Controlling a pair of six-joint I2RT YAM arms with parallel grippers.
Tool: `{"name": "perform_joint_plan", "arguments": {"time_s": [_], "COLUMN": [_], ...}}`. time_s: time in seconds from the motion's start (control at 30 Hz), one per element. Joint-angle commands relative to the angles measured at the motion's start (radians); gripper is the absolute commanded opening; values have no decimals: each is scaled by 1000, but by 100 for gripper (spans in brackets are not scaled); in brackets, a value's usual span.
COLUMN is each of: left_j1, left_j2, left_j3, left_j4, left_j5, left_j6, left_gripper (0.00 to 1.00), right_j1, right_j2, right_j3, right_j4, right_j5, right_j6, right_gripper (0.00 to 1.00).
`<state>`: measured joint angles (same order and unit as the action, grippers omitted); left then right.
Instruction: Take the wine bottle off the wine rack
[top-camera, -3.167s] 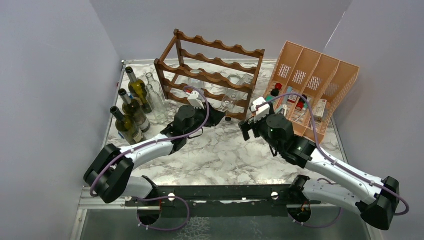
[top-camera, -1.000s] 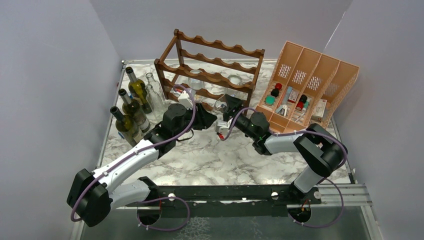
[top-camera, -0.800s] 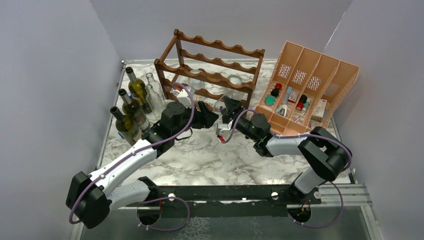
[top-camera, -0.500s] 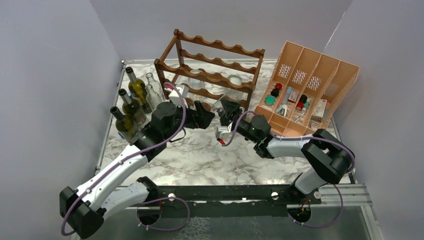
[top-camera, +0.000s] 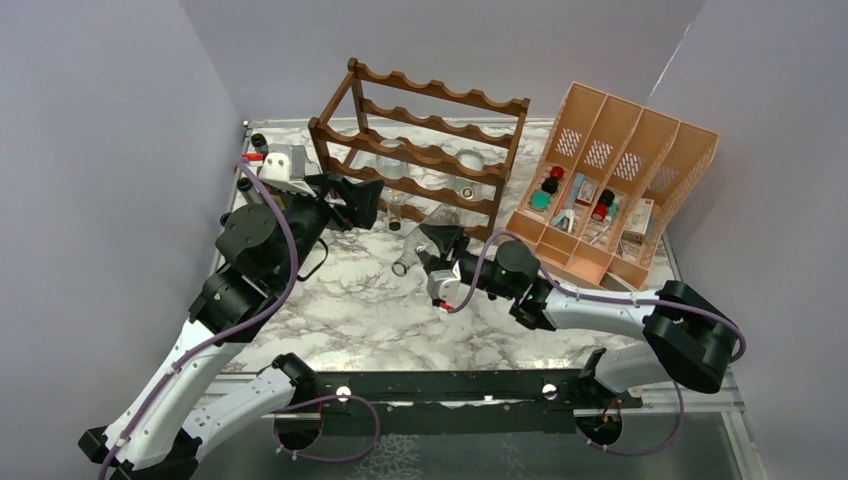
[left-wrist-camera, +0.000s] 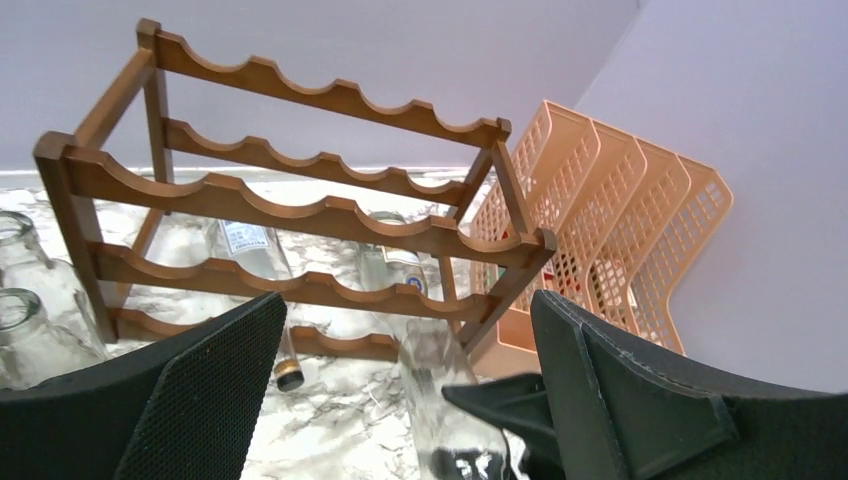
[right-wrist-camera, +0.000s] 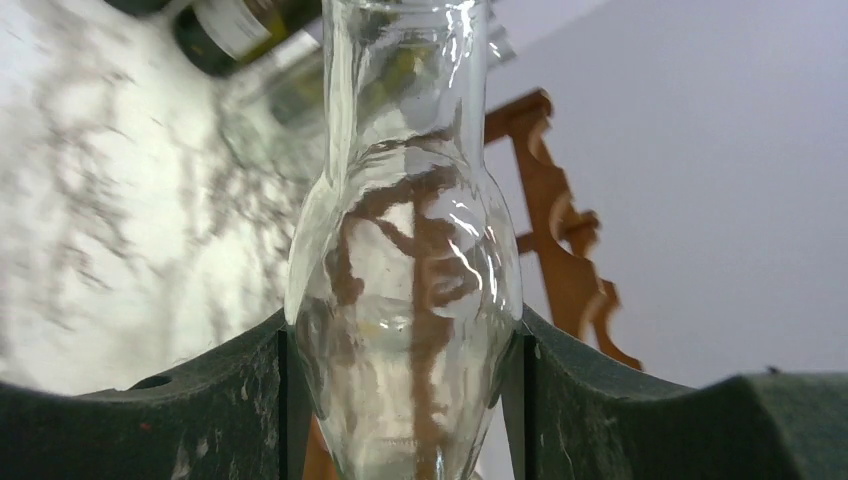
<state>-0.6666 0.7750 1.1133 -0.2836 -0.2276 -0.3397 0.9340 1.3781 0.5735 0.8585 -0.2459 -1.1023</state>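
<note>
- Marble table (top-camera: 350, 300), lilac walls; the dark wine rack (top-camera: 420, 150) stands upper centre.
- Right gripper (top-camera: 438, 243) is clamped on the clear wine bottle (right-wrist-camera: 405, 280), mid-frame, just below the rack.
- Left gripper (top-camera: 352, 200) has its fingers wide apart.
- A racked bottle's label (left-wrist-camera: 243, 238) is unreadable.

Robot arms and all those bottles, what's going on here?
The right gripper is shut on a clear glass bottle, holding it by its body just in front of the dark wooden wine rack, out of its rails. The left gripper is open and empty, near the rack's left end. More clear bottles lie in the rack's lower tiers.
</note>
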Motion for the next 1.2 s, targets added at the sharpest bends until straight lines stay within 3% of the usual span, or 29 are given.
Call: {"name": "perform_joint_plan", "arguments": {"time_s": [0.0, 0.33, 0.6, 0.83, 0.97, 1.17], "left_j1": [5, 5, 5, 5, 5, 5], "left_j2": [-5, -48, -106, -145, -163, -166], "left_j3": [22, 45, 85, 118, 106, 85], "left_j4": [-44, -85, -119, -160, -164, -166], "left_j5": [-58, -72, -101, -119, -103, -63], "left_j6": [43, 46, 51, 59, 45, 9], "left_gripper": [99, 98, 98, 97, 97, 97], "right_j1": [46, 86, 93, 111, 140, 156], "right_j2": [-28, 218, 490, 675, 765, 898], "right_j3": [81, 257, 485, 735, 882, 1047], "right_j4": [-44, 119, 252, 130, -9, -80], "right_j5": [-117, -277, -238, -145, -33, 32], "right_j6": [152, 664, 1048, 1152, 1153, 1132], "right_gripper": [54, 54, 54, 55, 55, 55]}}
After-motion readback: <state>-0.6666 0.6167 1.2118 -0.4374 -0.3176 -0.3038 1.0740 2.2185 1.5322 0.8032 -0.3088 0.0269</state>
